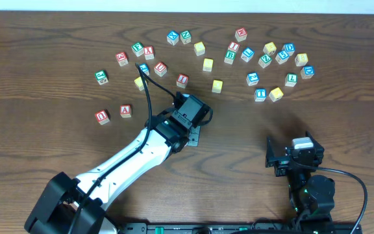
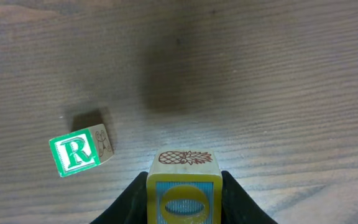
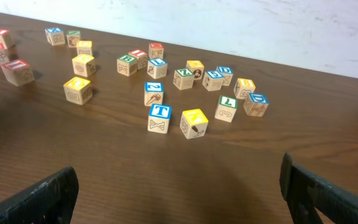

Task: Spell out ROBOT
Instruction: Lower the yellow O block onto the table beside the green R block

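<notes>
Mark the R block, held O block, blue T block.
R block (image 2: pixel 74 153): left wrist view, green letter face.
O block (image 2: pixel 184 202): left wrist view, blue O face.
T block (image 3: pixel 161 111): right wrist view, top face.

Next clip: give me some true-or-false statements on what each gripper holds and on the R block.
1. The left gripper is shut on the O block. True.
2. The R block has a red letter face. False: it is green.
3. The right gripper holds the T block. False: it is open and empty; the T block lies on the table.
4. The R block lies apart from the O block. True.
</notes>
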### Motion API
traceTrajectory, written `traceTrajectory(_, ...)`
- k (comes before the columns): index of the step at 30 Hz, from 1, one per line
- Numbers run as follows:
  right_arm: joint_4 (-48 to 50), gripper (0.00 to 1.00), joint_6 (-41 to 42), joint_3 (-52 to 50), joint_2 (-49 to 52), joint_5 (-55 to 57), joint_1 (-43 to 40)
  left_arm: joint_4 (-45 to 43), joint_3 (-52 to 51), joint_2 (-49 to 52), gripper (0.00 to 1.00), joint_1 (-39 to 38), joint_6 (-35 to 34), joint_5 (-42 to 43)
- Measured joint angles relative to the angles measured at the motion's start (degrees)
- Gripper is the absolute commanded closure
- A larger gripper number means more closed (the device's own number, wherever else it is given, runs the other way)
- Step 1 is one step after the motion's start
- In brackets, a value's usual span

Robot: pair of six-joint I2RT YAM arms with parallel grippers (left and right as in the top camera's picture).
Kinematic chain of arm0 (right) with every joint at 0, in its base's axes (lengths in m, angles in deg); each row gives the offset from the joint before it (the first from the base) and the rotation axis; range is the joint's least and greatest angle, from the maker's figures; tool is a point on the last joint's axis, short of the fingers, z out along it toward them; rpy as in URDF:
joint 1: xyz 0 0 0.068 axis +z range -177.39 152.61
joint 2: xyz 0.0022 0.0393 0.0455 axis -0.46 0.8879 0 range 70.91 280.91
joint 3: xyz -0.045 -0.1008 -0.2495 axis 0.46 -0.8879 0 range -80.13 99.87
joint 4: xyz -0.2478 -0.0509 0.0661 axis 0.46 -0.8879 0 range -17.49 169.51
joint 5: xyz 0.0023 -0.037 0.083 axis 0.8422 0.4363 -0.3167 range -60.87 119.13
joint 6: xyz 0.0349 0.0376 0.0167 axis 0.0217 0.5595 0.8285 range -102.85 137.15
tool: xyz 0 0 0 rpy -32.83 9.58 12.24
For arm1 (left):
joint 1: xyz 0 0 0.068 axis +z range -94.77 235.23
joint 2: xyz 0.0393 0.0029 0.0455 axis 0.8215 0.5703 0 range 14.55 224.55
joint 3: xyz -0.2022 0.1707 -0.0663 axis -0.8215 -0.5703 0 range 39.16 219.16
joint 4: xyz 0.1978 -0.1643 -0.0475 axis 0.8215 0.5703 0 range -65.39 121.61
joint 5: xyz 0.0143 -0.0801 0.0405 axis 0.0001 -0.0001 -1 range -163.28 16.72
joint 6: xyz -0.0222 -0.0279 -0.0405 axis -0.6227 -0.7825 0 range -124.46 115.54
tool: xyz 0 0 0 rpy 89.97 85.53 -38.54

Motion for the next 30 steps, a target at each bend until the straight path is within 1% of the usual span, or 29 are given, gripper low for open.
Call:
traceTrajectory(12, 0.0, 0.01, 0.0, 0.0, 0.0, 0.0, 0.0, -3.0, -4.0, 0.0, 0.89, 0.2, -0.1, 0.0)
traceTrajectory(22, 0.0, 0.01, 0.0, 0.0, 0.0, 0.0, 0.0, -3.9, -5.6, 0.0, 0.89, 4.0, -0.1, 0.0)
traceTrajectory(30, 0.0, 0.01, 0.0, 0.0, 0.0, 0.0, 0.0, -4.9, -5.9, 0.0, 0.89, 4.2, -0.1, 0.0)
